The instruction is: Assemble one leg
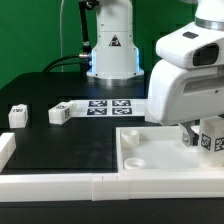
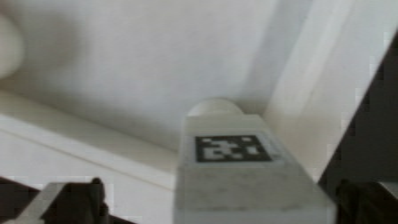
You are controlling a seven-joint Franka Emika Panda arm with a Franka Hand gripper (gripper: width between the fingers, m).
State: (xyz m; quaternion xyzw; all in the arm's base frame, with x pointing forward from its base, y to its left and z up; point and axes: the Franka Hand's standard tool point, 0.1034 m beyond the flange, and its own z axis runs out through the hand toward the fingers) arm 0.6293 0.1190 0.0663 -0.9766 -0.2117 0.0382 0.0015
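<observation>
Item: small white chunky plastic leg (image 2: 233, 160) bearing a black-and-white square tag, between the open fingers of the gripper (image 1: 203, 140), over the large flat white square tray-like part (image 1: 150, 160) near its raised edge. Risk: if the leg's rounded tip meets the rim off-line from a corner socket, it may jam or tilt in the grasp. Spare legs (image 1: 59, 114) lie well apart on the black table.

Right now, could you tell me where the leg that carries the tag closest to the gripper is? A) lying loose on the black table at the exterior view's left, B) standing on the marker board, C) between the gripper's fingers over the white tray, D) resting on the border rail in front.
C: the leg sits between the fingers of the gripper, above the tray; the wrist view shows the tray's surface under it.
</observation>
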